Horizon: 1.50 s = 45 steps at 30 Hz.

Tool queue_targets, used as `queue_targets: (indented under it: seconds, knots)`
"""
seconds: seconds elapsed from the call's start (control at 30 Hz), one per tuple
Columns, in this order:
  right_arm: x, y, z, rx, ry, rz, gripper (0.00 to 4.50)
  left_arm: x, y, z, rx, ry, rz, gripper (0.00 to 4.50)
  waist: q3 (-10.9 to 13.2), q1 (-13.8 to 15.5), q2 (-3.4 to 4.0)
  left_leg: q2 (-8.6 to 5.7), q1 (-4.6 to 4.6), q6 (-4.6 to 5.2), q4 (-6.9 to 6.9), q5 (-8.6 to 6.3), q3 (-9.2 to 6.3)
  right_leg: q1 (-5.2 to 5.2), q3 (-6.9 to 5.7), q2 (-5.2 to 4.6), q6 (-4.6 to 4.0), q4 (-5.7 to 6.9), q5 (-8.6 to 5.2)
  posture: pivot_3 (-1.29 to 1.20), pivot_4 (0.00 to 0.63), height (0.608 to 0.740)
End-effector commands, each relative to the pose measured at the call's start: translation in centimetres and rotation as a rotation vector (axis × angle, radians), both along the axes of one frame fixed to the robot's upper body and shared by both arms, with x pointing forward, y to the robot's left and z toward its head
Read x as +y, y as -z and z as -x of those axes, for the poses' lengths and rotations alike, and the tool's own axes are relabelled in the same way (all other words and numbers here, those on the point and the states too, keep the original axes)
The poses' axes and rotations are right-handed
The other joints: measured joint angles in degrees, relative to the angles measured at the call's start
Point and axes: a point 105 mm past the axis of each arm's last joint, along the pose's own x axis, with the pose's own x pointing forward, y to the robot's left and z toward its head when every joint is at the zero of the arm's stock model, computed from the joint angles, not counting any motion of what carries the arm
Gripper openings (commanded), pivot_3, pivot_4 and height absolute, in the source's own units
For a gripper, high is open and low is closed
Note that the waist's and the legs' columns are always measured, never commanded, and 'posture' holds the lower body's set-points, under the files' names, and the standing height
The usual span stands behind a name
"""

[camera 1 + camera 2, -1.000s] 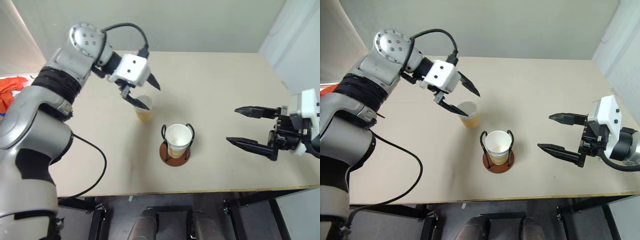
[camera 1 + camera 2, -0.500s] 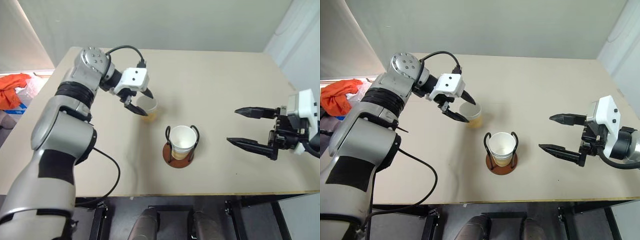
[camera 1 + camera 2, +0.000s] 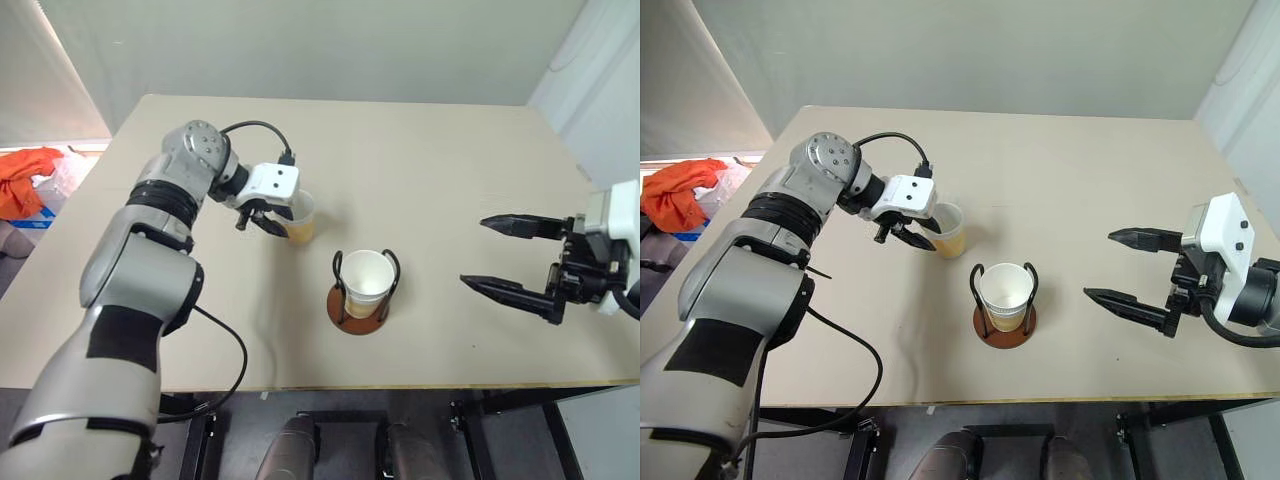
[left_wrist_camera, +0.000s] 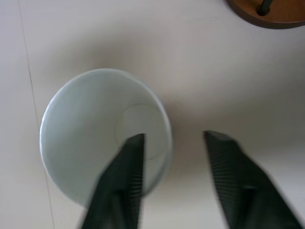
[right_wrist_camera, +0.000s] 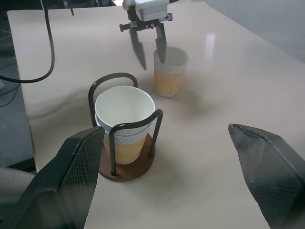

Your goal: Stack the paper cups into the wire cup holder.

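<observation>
- Since the earlier frame, the left gripper [image 4: 174, 157] has come down from above the loose paper cup [image 3: 950, 229] to its rim, and its jaws have narrowed.
- Left gripper, present state: one finger [image 4: 125, 176] sits inside the cup's white mouth and the other lies outside the wall, so the rim is straddled. A gap remains between the outer finger and the wall, and the jaws are not closed on the cup.
- Loose paper cup: upright on the table [image 3: 440, 160], tan ribbed outside, white inside, just beside the wire cup holder [image 3: 362, 292] on the robot's left and farther from the robot.
- Wire cup holder: round reddish-brown base [image 5: 138, 168] near the table's middle, with black wire loops rising on either side.
- Nested cups [image 5: 125, 121]: the right wrist view shows a second rim just under the top one, so two cups sit one in the other inside the loops, mouth up.
- Right gripper [image 3: 515, 259]: held above the table well to the right of the holder, its two black fingers spread wide with nothing between them.
- Orange cloth [image 3: 685, 190]: lies off the table's left edge.
</observation>
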Motion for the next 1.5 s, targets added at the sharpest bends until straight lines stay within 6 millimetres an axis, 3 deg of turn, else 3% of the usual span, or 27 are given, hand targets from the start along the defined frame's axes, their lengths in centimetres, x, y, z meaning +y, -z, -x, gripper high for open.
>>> queue_targets:
  seconds: [0.03,0.07,0.17,0.37,0.5,0.57,0.67,0.8,1.1,1.4,1.5]
  knots:
    - [-0.1,-0.9,0.3,-0.050,0.012,0.013,4.41,-0.1,-0.8,-0.2,-0.030,0.002,0.012,0.50,0.00,-0.03,0.01,-0.02,0.00,0.00,0.00,0.00,0.03,0.00,0.01,0.02,0.00,0.00,0.00,0.00,0.150,0.740]
    - [-0.1,-0.9,0.2,-0.050,0.013,0.013,4.41,-0.1,-0.9,-0.2,-0.029,0.002,0.013,0.11,0.00,0.00,0.00,-0.02,0.00,0.00,-0.01,0.00,0.03,0.00,-0.01,0.02,0.00,0.00,0.00,0.00,0.150,0.740]
    - [-0.3,-1.0,0.1,-0.052,0.017,0.016,4.41,-0.2,-2.0,0.2,-0.031,0.034,0.034,0.05,0.00,0.01,0.00,-0.03,0.01,0.01,-0.02,0.00,0.04,0.00,0.00,0.02,0.01,-0.01,0.00,0.00,0.150,0.740]
    - [-1.1,-1.2,0.1,-0.057,0.029,0.032,4.41,-3.9,-8.5,1.7,-0.045,0.168,0.318,0.05,0.00,0.16,-0.05,-0.05,-0.12,0.04,0.00,0.01,-0.03,-0.06,-0.06,-0.01,0.04,-0.04,0.02,0.00,0.150,0.740]
    - [-1.8,-1.0,0.2,-0.050,0.043,0.057,4.41,-6.4,-12.7,5.6,-0.071,0.403,0.412,0.05,-0.01,0.05,-0.04,-0.03,-0.22,0.03,-0.02,-0.03,-0.02,-0.14,0.01,-0.04,0.09,-0.08,0.04,0.00,0.150,0.740]
    - [-2.1,-1.1,0.2,-0.051,0.050,0.060,4.41,-7.0,-13.3,7.6,-0.047,0.496,0.406,0.05,-0.01,0.04,-0.01,-0.06,-0.21,-0.01,-0.05,-0.07,0.09,-0.19,-0.03,0.04,0.11,-0.07,0.03,0.00,0.150,0.740]
    - [-2.2,-0.9,0.3,-0.051,0.056,0.061,4.41,-7.6,-12.2,10.2,-0.018,0.635,0.306,0.05,-0.03,-0.08,0.07,0.00,-0.19,-0.04,-0.05,-0.10,0.09,-0.20,0.02,0.03,0.11,-0.05,0.02,0.00,0.150,0.740]
    - [-2.1,-0.8,0.4,-0.053,0.067,0.059,4.41,-7.5,-10.5,11.8,0.007,0.729,0.207,0.05,-0.02,-0.14,0.12,0.00,-0.01,-0.01,0.01,-0.10,0.09,0.00,0.03,0.04,0.10,0.02,0.02,0.00,0.150,0.740]
    - [-2.2,-0.6,0.5,-0.051,0.082,0.060,4.41,-7.8,-8.7,12.1,0.042,0.791,0.144,0.05,0.01,-0.23,0.16,-0.05,0.15,0.57,0.07,-0.32,-0.01,0.23,-0.04,-0.04,-0.37,0.00,0.03,0.00,0.150,0.740]
    - [-2.2,-0.4,0.6,-0.051,0.096,0.059,4.41,-8.1,-7.9,11.5,0.038,0.790,0.101,0.05,0.01,-0.35,0.17,-0.05,0.16,0.37,0.04,-0.15,-0.02,0.26,-0.05,-0.04,-0.38,-0.03,0.03,0.00,0.150,0.740]
    - [-2.1,-0.4,0.6,-0.050,0.094,0.057,4.41,-8.1,-7.8,11.3,0.041,0.782,0.101,0.96,0.01,-0.36,0.17,-0.05,0.15,0.31,0.02,-0.15,-0.02,0.26,-0.05,-0.06,-0.33,-0.05,0.03,0.00,0.150,0.740]
